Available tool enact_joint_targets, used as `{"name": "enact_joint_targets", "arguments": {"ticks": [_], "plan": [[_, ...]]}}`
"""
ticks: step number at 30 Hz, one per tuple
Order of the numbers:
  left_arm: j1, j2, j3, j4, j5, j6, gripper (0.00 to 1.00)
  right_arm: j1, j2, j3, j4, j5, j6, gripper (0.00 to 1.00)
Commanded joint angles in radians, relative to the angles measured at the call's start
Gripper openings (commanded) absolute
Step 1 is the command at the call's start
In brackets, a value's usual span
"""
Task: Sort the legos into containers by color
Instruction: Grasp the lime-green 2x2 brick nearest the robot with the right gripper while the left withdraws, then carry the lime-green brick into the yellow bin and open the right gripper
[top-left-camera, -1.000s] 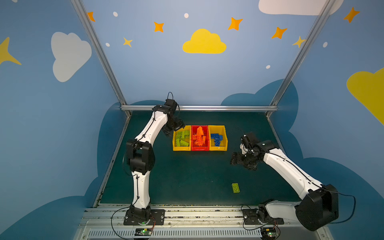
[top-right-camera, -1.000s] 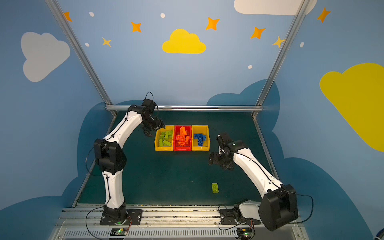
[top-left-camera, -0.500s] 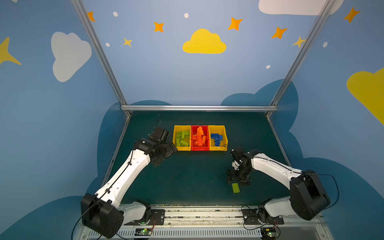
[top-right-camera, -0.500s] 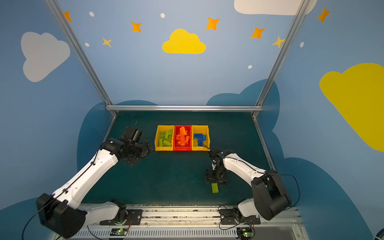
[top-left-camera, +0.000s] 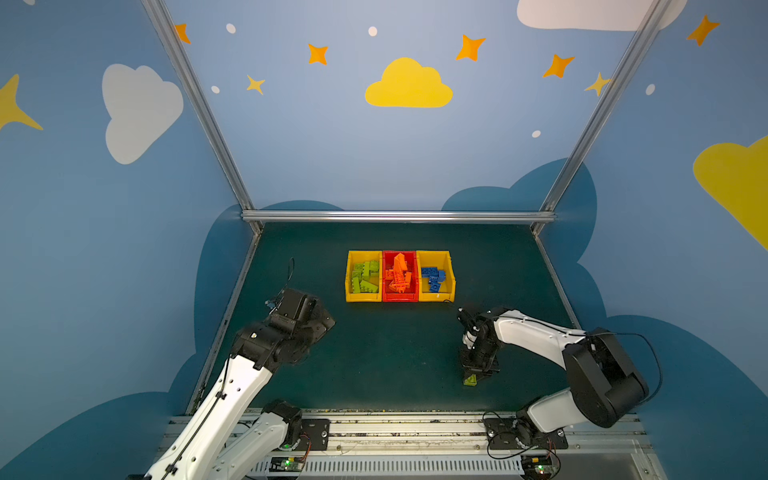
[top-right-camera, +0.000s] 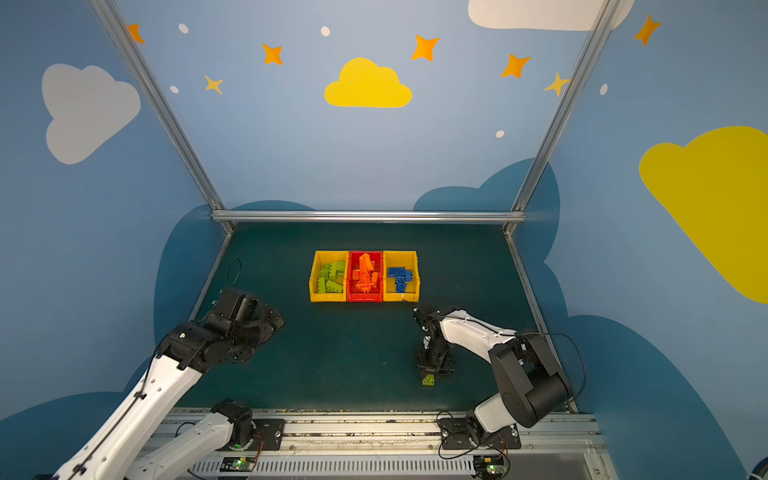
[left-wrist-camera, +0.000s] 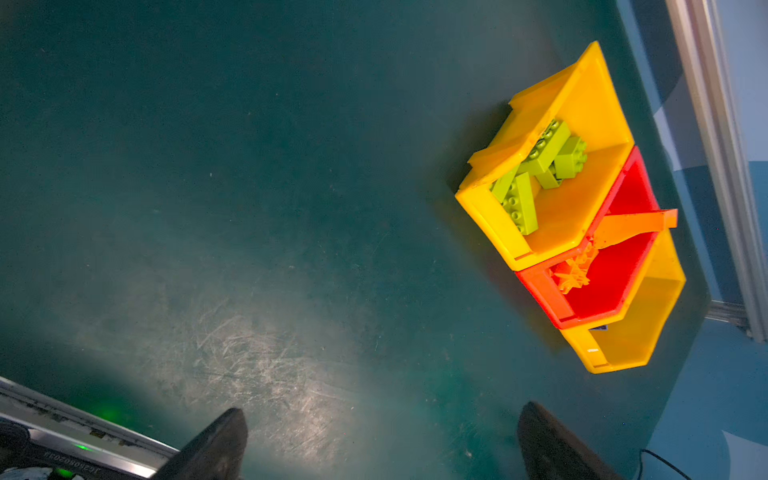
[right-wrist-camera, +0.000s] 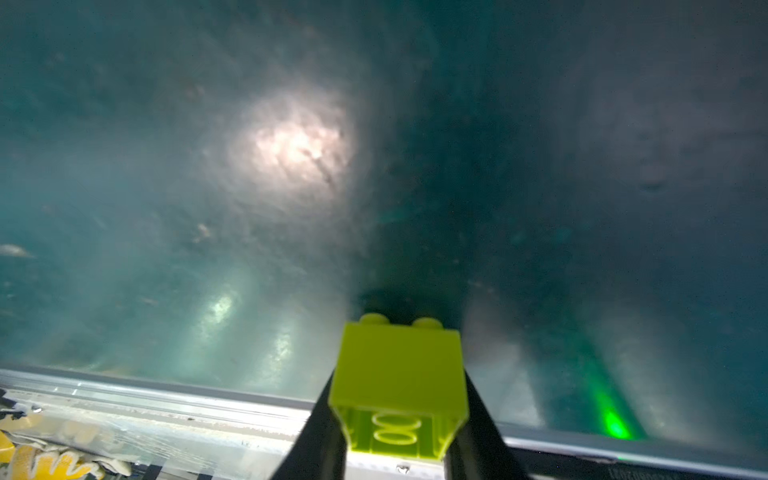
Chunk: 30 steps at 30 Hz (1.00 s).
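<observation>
Three containers stand in a row at mid-table: a yellow bin (top-left-camera: 363, 296) with lime green legos (top-left-camera: 365, 276), a red bin (top-left-camera: 400, 296) with orange legos (top-left-camera: 398, 276), and a yellow bin (top-left-camera: 436, 296) with blue legos (top-left-camera: 434, 278). Near the table's front right, my right gripper (top-left-camera: 473, 376) points down, shut on a lime green lego (top-left-camera: 471, 380) (right-wrist-camera: 399, 365) with its hollow underside facing the camera. My left gripper (top-left-camera: 324, 322) (left-wrist-camera: 383, 415) hovers open and empty left of and nearer than the bins. The left wrist view shows the green-filled bin (left-wrist-camera: 482, 208) and red bin (left-wrist-camera: 611, 282).
A metal rail (top-left-camera: 395, 428) runs along the table's front edge, close to the held lego. Aluminium frame bars (top-left-camera: 395, 216) and blue walls close the back and sides. The dark green mat (top-left-camera: 395, 345) lies between both arms.
My right gripper dropped to the green lego near the front edge and closed on it. My left arm drew back from the bins toward the front left and opened fully.
</observation>
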<state>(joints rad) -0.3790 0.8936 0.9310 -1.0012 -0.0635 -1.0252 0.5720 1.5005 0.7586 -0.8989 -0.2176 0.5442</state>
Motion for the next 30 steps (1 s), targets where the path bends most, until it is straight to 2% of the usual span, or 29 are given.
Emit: {"name": "enact_joint_targets", "arguments": {"ticks": [1, 6, 9, 15, 21, 25, 30], "plan": [[0.002, 0.034, -0.003, 0.03, -0.019, 0.026, 1.0, 0.009, 0.011, 0.042, -0.019, 0.007, -0.005, 0.24], [0.036, 0.091, 0.004, 0.081, -0.004, 0.078, 1.0, 0.014, -0.056, 0.215, -0.073, -0.042, -0.045, 0.24], [0.088, 0.138, 0.014, 0.117, 0.038, 0.118, 1.0, 0.013, -0.016, 0.39, -0.122, -0.089, -0.09, 0.25], [0.165, 0.23, 0.035, 0.191, 0.108, 0.184, 1.0, 0.014, 0.204, 0.767, -0.186, -0.159, -0.147, 0.24], [0.247, 0.314, 0.078, 0.181, 0.128, 0.262, 1.0, 0.027, 0.448, 1.1, -0.132, -0.352, -0.194, 0.24], [0.316, 0.344, 0.102, 0.154, 0.142, 0.304, 1.0, 0.05, 0.61, 1.309, -0.117, -0.367, -0.232, 0.24], [0.386, 0.379, 0.101, 0.177, 0.206, 0.326, 1.0, 0.09, 0.764, 1.496, -0.071, -0.321, -0.294, 0.26]]}}
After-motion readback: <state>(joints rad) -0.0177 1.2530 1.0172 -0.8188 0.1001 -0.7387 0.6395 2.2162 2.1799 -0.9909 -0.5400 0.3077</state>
